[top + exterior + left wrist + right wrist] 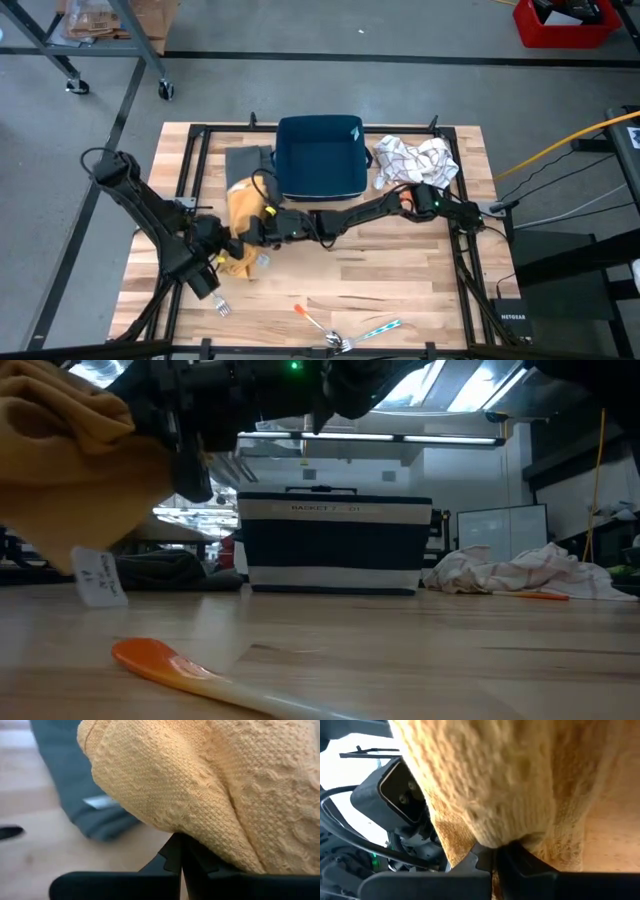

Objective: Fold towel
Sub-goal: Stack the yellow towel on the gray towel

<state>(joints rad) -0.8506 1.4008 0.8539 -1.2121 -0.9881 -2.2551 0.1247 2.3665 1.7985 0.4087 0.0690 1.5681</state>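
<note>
From above, the yellow towel (242,215) lies bunched on the left half of the wooden table (400,290), held from both sides. The left gripper (228,243) is clamped on its near left part, and the right gripper (258,232), on an arm stretched across from the right, is clamped on the cloth just beside it.

The wrist views show the grips up close. In the left one, the fingers (180,855) meet tight on a fold of yellow knit (200,785). In the right one, the fingers (495,855) likewise pinch the cloth (520,775).

The low view shows the towel (80,470) lifted off the tabletop with a white tag (100,578) dangling below it.

A dark blue bin (320,155) stands at the far middle; from above, nothing can be made out inside it, and the low view shows only its striped side (335,545). Left of it lies a grey cloth (248,163), right of it a crumpled white patterned cloth (415,160). Near the front edge lie an orange spoon (308,316), a fork (221,307), and a teal utensil (375,330).
</note>
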